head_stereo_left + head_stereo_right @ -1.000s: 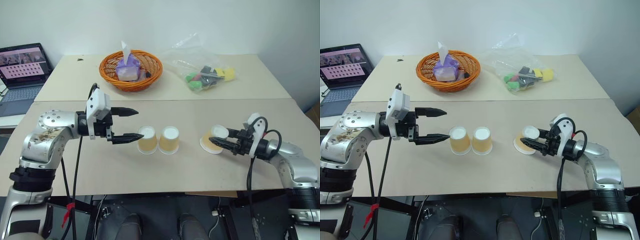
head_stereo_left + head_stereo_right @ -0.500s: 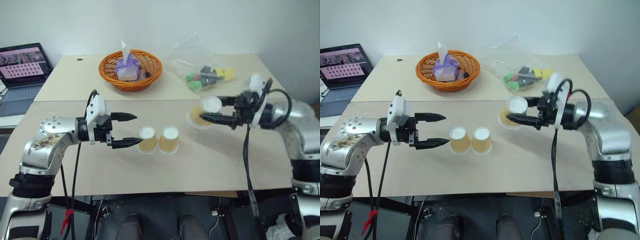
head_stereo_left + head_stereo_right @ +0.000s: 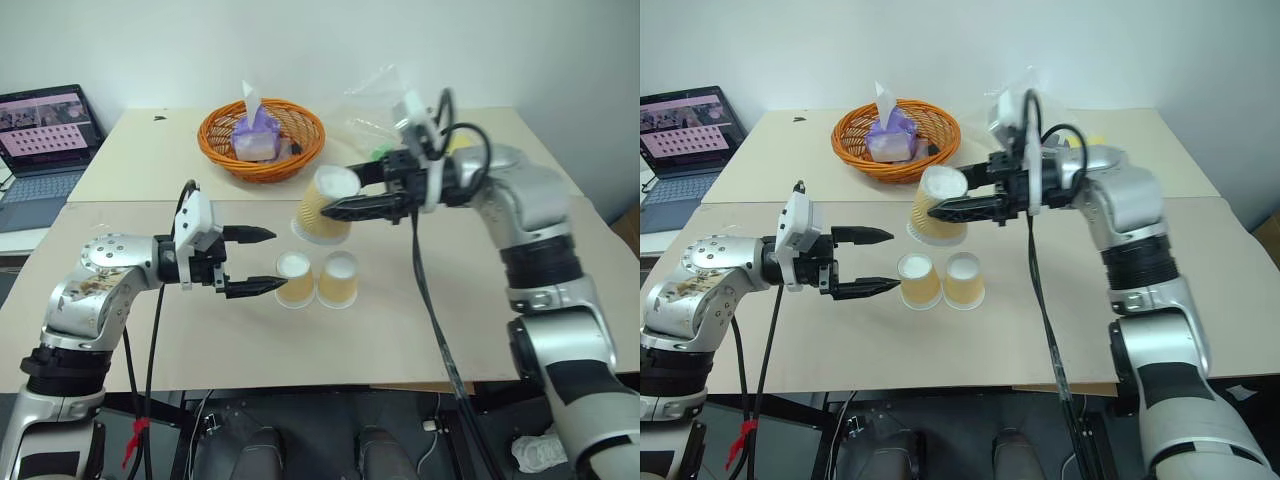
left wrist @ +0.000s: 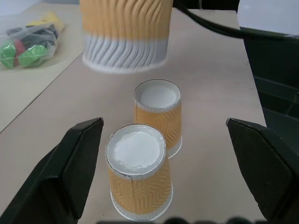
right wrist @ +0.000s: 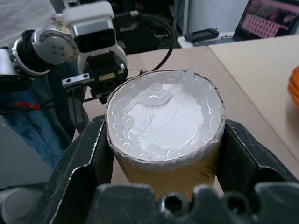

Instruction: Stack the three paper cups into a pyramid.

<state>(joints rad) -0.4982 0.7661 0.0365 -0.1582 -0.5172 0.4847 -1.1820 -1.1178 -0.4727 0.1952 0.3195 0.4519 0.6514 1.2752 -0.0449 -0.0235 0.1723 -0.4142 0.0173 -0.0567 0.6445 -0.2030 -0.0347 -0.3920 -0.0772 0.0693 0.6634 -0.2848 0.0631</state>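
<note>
Right hand (image 3: 936, 211) pinches the third paper cup (image 3: 935, 205) upside down in the air, just behind and above the two cups (image 3: 941, 280) that stand touching on the surface (image 3: 1060, 320). It must go down onto them. Left hand (image 3: 875, 262) waits beside them, fingers spread.

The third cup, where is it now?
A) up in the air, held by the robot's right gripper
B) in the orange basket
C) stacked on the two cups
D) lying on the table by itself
A: the right gripper holds the third cup upside down above the table, behind the two standing cups.
</note>
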